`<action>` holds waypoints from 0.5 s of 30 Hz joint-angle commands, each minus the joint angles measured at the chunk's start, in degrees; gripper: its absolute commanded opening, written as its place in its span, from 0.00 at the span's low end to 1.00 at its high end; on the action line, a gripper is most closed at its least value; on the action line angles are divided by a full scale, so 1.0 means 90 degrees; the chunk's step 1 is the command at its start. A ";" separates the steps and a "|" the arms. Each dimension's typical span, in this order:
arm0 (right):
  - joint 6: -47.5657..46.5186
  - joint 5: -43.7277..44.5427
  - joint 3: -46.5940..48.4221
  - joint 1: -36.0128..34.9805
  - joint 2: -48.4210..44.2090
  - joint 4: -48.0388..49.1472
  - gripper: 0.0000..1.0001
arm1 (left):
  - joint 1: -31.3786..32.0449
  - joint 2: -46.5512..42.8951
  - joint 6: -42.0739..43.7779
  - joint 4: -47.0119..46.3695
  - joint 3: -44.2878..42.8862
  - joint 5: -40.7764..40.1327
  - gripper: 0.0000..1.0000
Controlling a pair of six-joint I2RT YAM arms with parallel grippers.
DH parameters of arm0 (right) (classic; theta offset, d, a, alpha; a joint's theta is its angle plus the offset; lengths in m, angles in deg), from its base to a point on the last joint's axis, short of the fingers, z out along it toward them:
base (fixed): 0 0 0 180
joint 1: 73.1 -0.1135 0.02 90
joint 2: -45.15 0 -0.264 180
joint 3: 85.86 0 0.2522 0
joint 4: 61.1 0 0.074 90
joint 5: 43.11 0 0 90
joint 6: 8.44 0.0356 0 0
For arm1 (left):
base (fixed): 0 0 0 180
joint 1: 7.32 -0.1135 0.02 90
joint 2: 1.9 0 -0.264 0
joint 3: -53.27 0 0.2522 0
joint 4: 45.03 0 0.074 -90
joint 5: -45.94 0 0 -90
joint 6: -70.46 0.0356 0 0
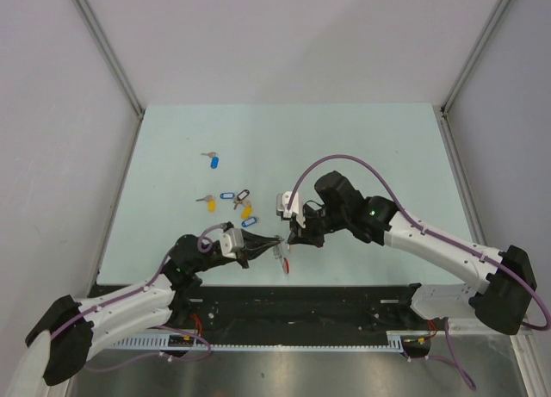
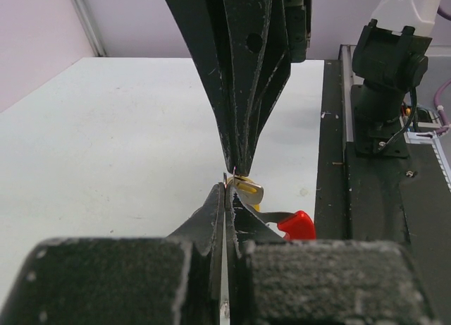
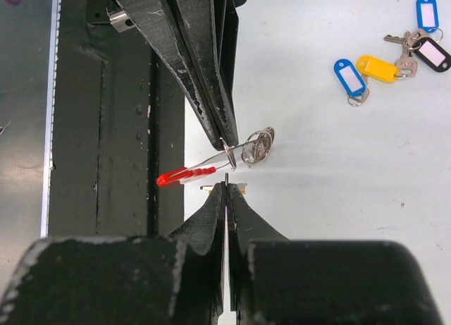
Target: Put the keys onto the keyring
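Since a key threads on only while the loop is steadied, the keyring [image 3: 246, 153] is held at the centre of the right wrist view, red end left, metal loop right.

- Left gripper [image 3: 227, 143]: pressed together, pinching the keyring's shaft, entering from the top of the frame.
- Right gripper [image 3: 227, 187]: pressed together just below the keyring; metal sliver [image 3: 238, 187] at its tips, too small to name.
- Loose keys [image 3: 373, 68]: upper right on the table [image 3: 317, 226], close together.

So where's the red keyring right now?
In the top view the keyring is near the table's front edge where the left gripper and right gripper meet, nearer than the keys.
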State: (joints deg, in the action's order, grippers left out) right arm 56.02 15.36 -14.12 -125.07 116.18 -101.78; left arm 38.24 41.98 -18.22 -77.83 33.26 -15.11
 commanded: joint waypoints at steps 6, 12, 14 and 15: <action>0.0025 0.0105 0.0013 -0.0037 -0.0167 0.0207 0.00 | -0.0053 0.0046 -0.0253 -0.0558 -0.0234 0.0250 0.00; 0.0035 0.0075 0.0004 -0.0027 -0.0206 0.0256 0.00 | -0.0043 0.0115 -0.0293 -0.0597 -0.0254 0.0367 0.00; 0.0025 0.0046 0.0004 -0.0027 -0.0206 0.0256 0.00 | -0.0062 0.0144 -0.0284 -0.0597 -0.0254 0.0367 0.00; 0.0025 0.0027 0.0004 -0.0027 -0.0216 0.0266 0.00 | -0.0062 0.0135 -0.0293 -0.0597 -0.0254 0.0358 0.01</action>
State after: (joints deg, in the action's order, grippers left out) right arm 56.07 16.01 -14.12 -125.07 116.15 -101.49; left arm 38.21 43.11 -19.68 -79.34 33.26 -13.25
